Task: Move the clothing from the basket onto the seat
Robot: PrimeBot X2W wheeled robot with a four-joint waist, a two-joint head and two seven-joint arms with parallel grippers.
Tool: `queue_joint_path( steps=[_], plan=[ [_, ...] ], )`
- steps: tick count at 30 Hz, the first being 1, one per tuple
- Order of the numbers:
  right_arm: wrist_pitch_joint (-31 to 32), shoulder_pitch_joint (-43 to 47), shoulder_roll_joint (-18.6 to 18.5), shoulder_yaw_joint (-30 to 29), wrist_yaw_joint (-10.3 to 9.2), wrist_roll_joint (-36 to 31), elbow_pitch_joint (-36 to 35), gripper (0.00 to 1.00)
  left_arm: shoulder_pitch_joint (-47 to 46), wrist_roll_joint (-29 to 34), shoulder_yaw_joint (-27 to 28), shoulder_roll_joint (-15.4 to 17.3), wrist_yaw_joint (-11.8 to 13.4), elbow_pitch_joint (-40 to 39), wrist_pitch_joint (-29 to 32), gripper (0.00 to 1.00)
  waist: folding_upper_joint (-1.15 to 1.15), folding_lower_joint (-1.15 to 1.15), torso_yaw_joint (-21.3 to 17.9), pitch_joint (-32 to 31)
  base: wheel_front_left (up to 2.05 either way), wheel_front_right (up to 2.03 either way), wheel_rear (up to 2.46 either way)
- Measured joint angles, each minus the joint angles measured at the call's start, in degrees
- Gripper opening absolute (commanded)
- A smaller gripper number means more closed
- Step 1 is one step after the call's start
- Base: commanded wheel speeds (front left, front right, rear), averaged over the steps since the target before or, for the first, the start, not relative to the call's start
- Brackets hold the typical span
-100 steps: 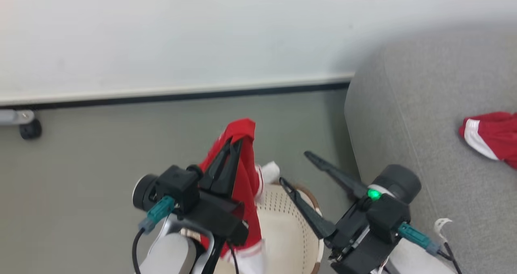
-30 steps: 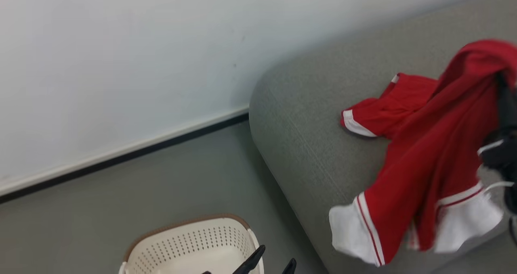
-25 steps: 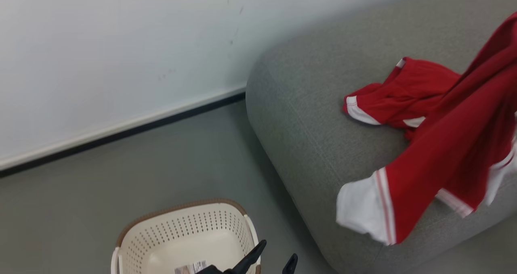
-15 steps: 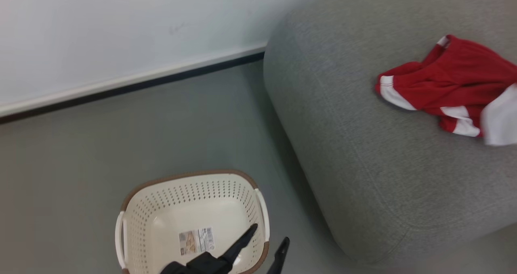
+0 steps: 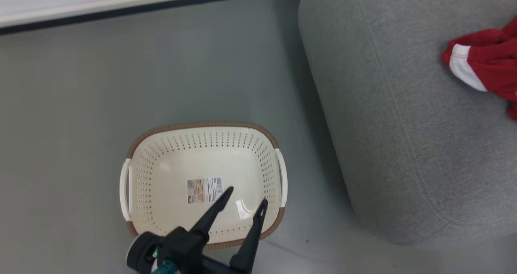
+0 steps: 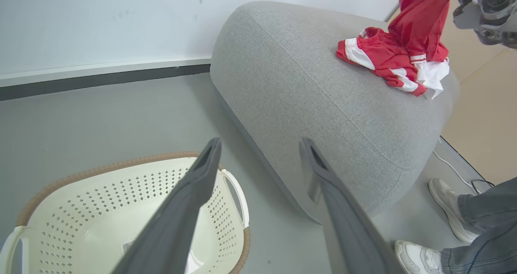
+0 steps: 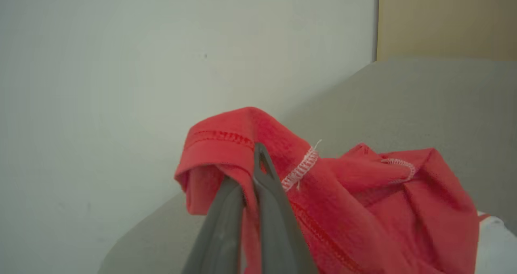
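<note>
The cream basket point(image 5: 204, 133) stands on the floor with only a label inside; its rim also shows in the left wrist view point(image 6: 101, 170). My left gripper point(image 5: 245, 197) hovers open over the basket's near right corner, its fingers point(image 6: 202, 173) spread with nothing between them. One piece of red clothing point(image 6: 375, 58) lies on top of the grey seat point(image 6: 307, 92), and its cuffed end point(image 5: 480, 60) shows at the head view's right edge. My right gripper point(image 7: 250, 173) is shut on a fold of a second red garment point(image 7: 355, 193), which hangs point(image 6: 424, 19) above the first, its white hem touching the seat.
A white wall with a dark baseboard point(image 5: 141, 7) runs behind the basket. Grey floor point(image 5: 80, 96) lies left of the seat point(image 5: 404, 124). A person's white shoes point(image 6: 448, 203) and jeans stand by the seat's near end, beside a white cable point(image 6: 456, 169).
The head camera has swung left and down, bringing the whole basket and my open left gripper into view. The hanging red garment has passed out of the head view to the right.
</note>
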Motion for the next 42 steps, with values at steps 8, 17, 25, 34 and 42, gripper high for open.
queue_joint_path(
  steps=[8,17,25,34,42],
  plan=[
    [-1.03,4.04,3.58,2.16,6.94,-0.02,3.98,1.00,-5.19,-0.91,4.24,-2.15,0.02,2.26,-1.25,1.00,0.00,0.00,-0.86,5.42,0.00,0.00,0.00],
    [-1.33,17.70,2.48,3.22,8.40,-6.24,-4.41,1.00,-7.78,-4.35,8.00,-2.78,-0.48,7.86,-4.83,1.00,-0.01,-0.02,-3.26,2.78,0.00,0.00,0.00],
    [-1.32,34.24,7.14,3.57,7.93,-12.47,-20.45,1.00,-4.76,-7.73,11.38,-3.66,-0.63,11.62,-9.88,1.00,-0.01,-0.03,-4.37,-3.28,0.00,0.00,0.00],
    [-1.33,44.48,11.54,4.98,7.42,-16.75,-31.70,1.00,-3.05,-7.79,13.62,-4.60,-0.56,17.41,-13.93,1.00,-0.02,-0.03,-1.94,-10.23,0.00,0.00,0.00],
    [-1.33,50.59,14.64,7.81,6.11,-21.08,-36.46,1.00,-1.08,-7.67,14.46,-2.99,-0.56,21.13,-15.53,1.00,-0.02,-0.03,2.83,-15.02,0.00,0.00,0.00]
  ],
)
